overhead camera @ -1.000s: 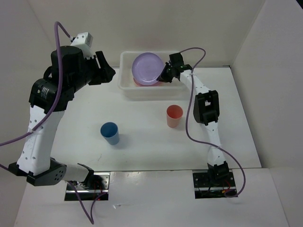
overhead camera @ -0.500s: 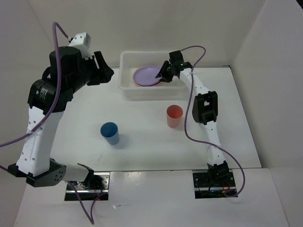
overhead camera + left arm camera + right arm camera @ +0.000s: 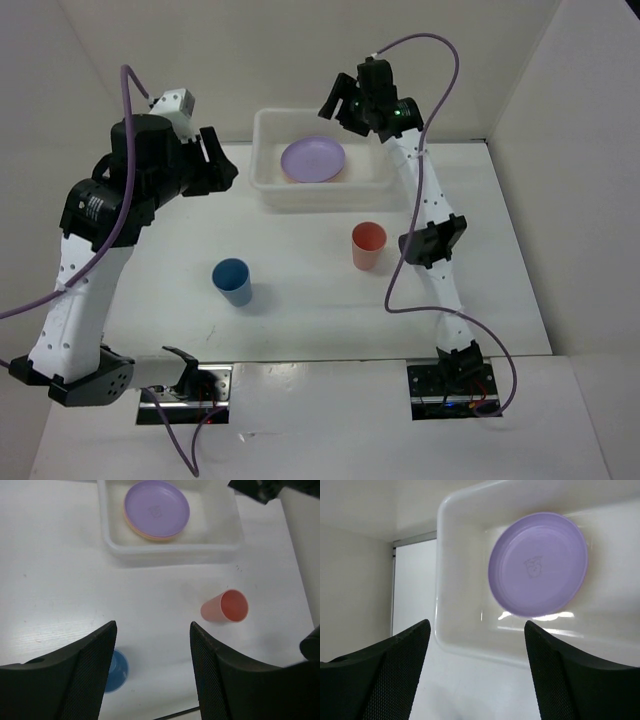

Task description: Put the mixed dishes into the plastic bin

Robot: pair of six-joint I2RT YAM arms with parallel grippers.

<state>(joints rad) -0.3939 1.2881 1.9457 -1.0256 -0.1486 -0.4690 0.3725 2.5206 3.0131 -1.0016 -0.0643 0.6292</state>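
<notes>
A purple plate (image 3: 313,158) lies flat inside the clear plastic bin (image 3: 320,196), towards the bin's 9 o'clock half, stacked on an orange plate (image 3: 141,533) of which only a thin rim shows along the lower edge. The bin sits at the 12 o'clock end of the white desk (image 3: 300,320), seen from the overhead camera. Two cups stand upright on the desk outside the bin, well apart from each other: a coral cup (image 3: 367,245) at about 5 o'clock from the bin, and a blue cup (image 3: 233,281) at about 7 o'clock from it. The right claw (image 3: 476,630) hangs in the air above the bin's 1 o'clock corner, looking down at the plate, its fingers spread wide and holding nothing. The left claw (image 3: 152,630) is raised at 9 o'clock from the bin, clear of the desk, its fingers also spread wide with nothing between them.
</notes>
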